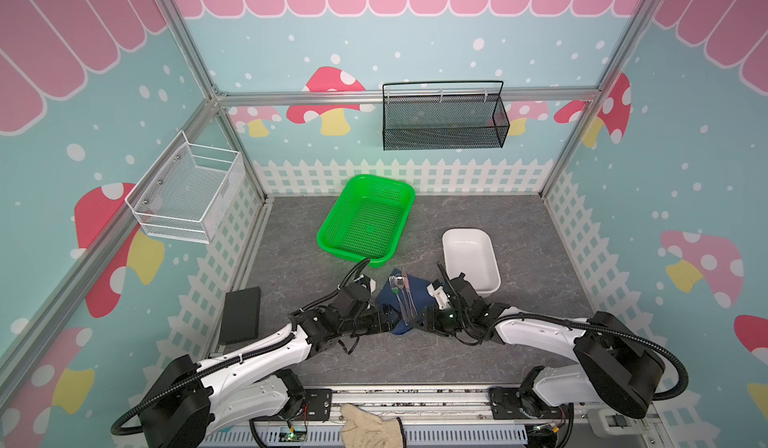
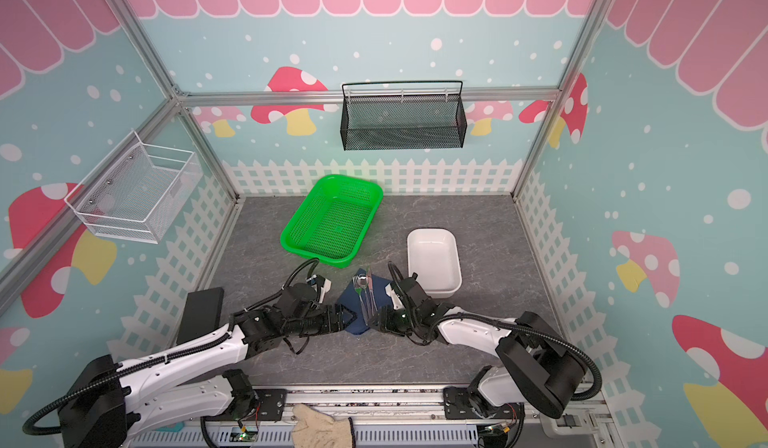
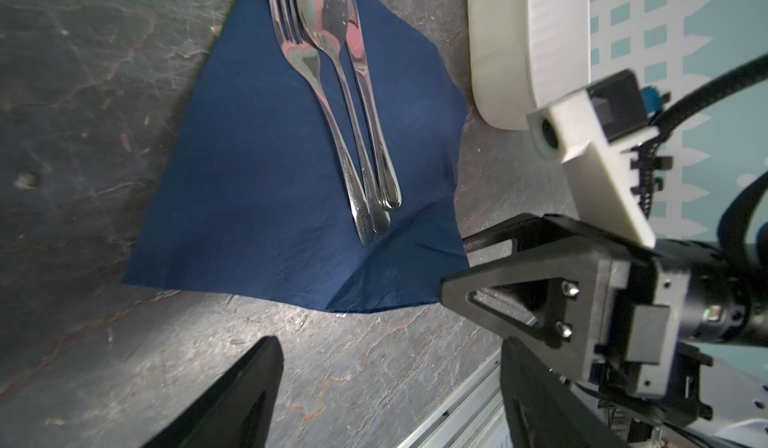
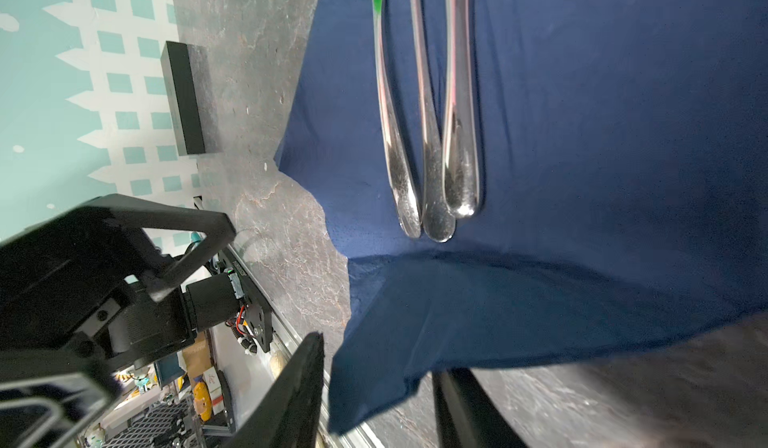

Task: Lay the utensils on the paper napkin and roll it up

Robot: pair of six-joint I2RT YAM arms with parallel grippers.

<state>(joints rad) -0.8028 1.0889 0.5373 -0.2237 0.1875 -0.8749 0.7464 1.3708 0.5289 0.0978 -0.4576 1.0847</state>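
The paper napkin [image 3: 257, 167] lies flat on the grey table [image 3: 83, 92], low in the middle of both top views, turned so one corner points at the arms. On it the fork [image 3: 309, 67] and spoon [image 3: 322, 5] sit tight together, with a third silver piece [image 3: 361, 76] that I take for a knife. All three handle ends stop short of the near corner. The placing looks done to me, and the roll is only starting: that near corner is creased and tipped up off the table. The right gripper [image 4: 378, 358] comes in low from the lower right. Its jaws stand partly apart, with the raised flap between them and draped over one finger, not pinched as far as I can see. The left gripper [image 3: 390, 342] reaches in low from the lower left. Its jaws are wide apart and hold nothing, just short of the napkin's edge. Next, I'd say, the right needs to nip the flap and carry it over the handles while the left steadies the paper. The green basket [image 1: 365, 225] and white tray [image 1: 469, 259] sit beyond.
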